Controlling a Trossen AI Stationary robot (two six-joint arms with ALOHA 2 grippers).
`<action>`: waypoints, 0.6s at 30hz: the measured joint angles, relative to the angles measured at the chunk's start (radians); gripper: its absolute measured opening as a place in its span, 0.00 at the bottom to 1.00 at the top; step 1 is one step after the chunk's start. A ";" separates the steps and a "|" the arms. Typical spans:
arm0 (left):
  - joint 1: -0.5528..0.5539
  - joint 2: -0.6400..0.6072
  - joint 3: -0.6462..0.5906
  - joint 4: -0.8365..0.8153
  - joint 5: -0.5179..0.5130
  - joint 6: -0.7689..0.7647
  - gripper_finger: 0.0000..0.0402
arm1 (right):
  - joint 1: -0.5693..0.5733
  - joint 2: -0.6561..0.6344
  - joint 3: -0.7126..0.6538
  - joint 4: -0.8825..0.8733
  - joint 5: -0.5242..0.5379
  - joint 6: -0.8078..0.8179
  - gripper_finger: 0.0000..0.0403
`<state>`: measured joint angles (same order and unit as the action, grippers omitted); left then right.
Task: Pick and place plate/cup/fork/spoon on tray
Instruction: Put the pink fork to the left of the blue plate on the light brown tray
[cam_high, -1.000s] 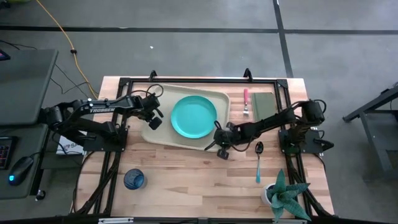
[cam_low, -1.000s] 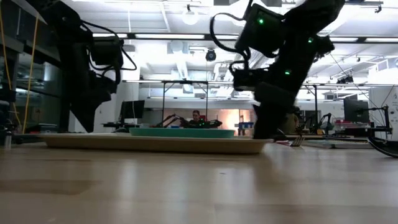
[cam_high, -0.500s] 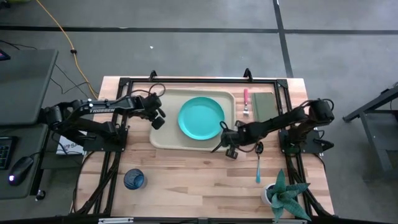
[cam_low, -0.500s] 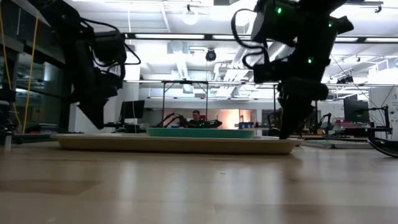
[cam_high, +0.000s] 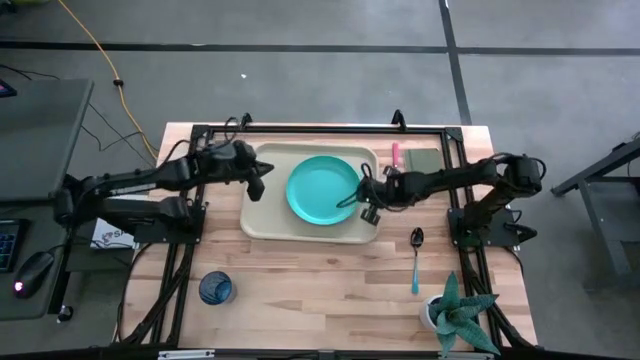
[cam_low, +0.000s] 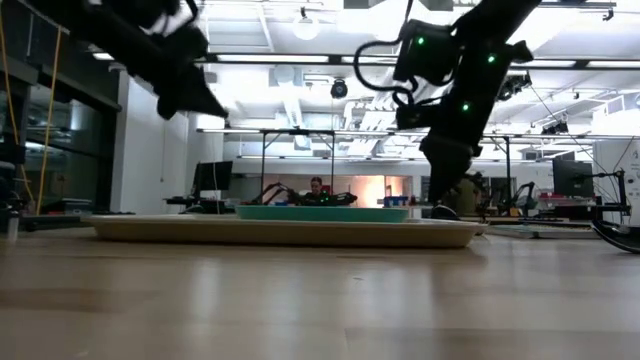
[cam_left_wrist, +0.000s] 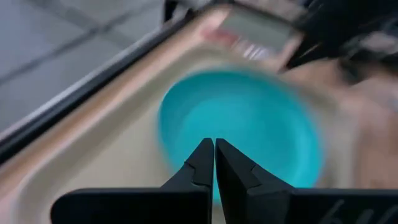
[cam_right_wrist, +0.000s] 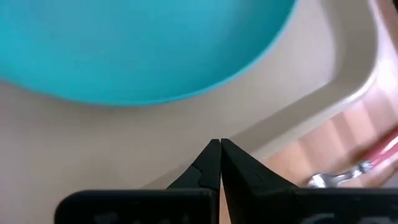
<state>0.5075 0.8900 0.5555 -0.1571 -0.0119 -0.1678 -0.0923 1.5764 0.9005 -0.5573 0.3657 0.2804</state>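
The beige tray (cam_high: 262, 215) lies on the table with the turquoise plate (cam_high: 323, 189) flat on its floor. My left gripper (cam_high: 259, 187) is shut and empty, raised above the tray's left end (cam_low: 212, 106); its wrist view shows the plate (cam_left_wrist: 249, 130) ahead. My right gripper (cam_high: 363, 202) is shut, low over the tray's right end, beside the plate (cam_right_wrist: 137, 43). The red-handled fork (cam_high: 396, 163) lies on the wood between the tray and the grey-green pad (cam_high: 426, 166). The spoon (cam_high: 416, 257) and the dark-blue cup (cam_high: 215, 289) rest on the table nearer the front. My right gripper's shut fingers (cam_right_wrist: 211, 163) point down at the tray's floor (cam_right_wrist: 93, 143), near its right rim, between the plate and the rim. I cannot tell whether they touch the tray.
A potted plant (cam_high: 455, 310) stands at the near right corner. A black frame (cam_high: 320, 130) runs along the table's far edge and sides. Bare wood lies between the cup and the spoon, in front of the tray.
The tray with the plate has slid toward the table's right and turned square to the table's edges, then stopped. My left gripper has risen off the tray's left end. My right gripper has gone from the tray's near right corner toward the far edge, over the tray's right end.
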 joint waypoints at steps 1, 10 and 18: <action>-0.014 -0.023 -0.022 0.051 0.003 -0.012 0.00 | -0.017 0.000 0.000 0.001 -0.003 -0.010 0.00; -0.109 -0.080 -0.164 0.415 0.006 -0.065 0.00 | -0.085 0.000 0.002 0.105 -0.043 -0.078 0.00; -0.160 -0.080 -0.165 0.416 0.005 -0.062 0.00 | -0.118 0.067 0.002 0.145 -0.051 -0.074 0.00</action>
<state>0.3478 0.8100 0.3908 0.2592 -0.0067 -0.2300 -0.2103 1.6430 0.9024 -0.4122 0.3143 0.2060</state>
